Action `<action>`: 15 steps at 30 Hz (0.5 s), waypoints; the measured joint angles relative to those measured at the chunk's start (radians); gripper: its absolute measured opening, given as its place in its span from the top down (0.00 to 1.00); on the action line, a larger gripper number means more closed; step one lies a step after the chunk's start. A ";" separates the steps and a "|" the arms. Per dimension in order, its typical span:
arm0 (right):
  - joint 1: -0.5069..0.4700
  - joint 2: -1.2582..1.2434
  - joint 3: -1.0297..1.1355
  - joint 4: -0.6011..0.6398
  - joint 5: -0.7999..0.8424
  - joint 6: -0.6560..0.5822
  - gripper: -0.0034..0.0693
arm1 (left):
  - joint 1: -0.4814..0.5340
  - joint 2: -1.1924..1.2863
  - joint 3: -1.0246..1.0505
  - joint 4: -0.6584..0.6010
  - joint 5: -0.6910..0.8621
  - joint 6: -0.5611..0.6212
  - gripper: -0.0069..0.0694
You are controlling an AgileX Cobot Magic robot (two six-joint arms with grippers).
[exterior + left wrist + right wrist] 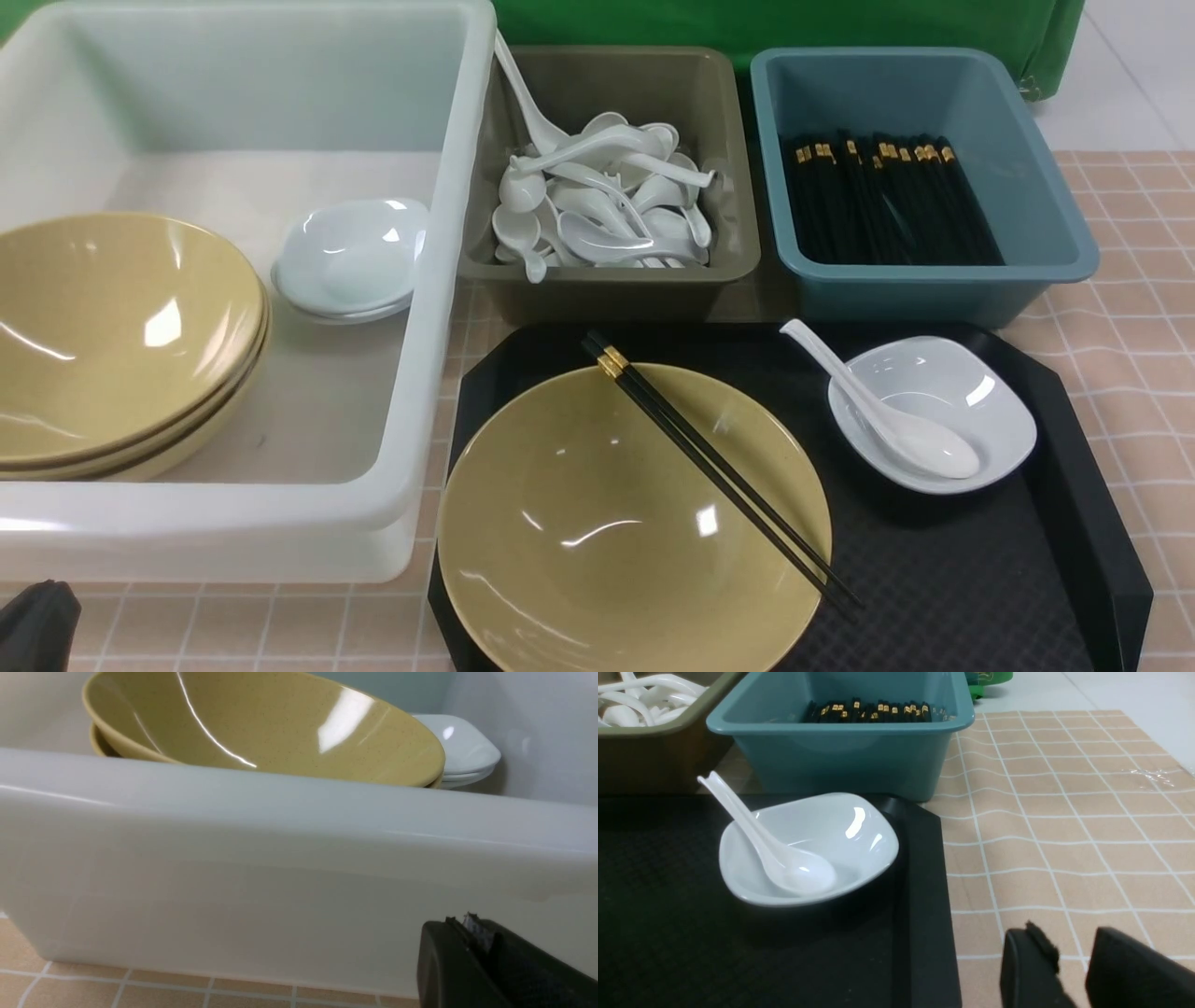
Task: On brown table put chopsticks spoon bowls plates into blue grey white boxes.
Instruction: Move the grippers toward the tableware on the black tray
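At lower centre, the slim black chopsticks lie across the wide mustard bowl; a clumsy nudge could roll them off. Both are empty: the left gripper pressed together, the right gripper partly spread.

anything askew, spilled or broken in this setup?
Nothing is spilled or broken. One oddity: a spoon in the grey box stands on end, its handle poking above the rim toward the white box, while the rest lie in a heap. The chopsticks across the yellow bowl just await sorting.
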 joint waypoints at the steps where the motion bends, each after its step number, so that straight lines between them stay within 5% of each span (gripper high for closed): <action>1: 0.000 0.000 0.000 0.000 0.000 0.000 0.63 | 0.000 0.000 0.000 0.000 0.000 0.000 0.90; 15: 0.000 0.000 0.000 0.000 -0.004 0.003 0.63 | 0.000 0.000 0.000 0.024 -0.007 0.004 0.90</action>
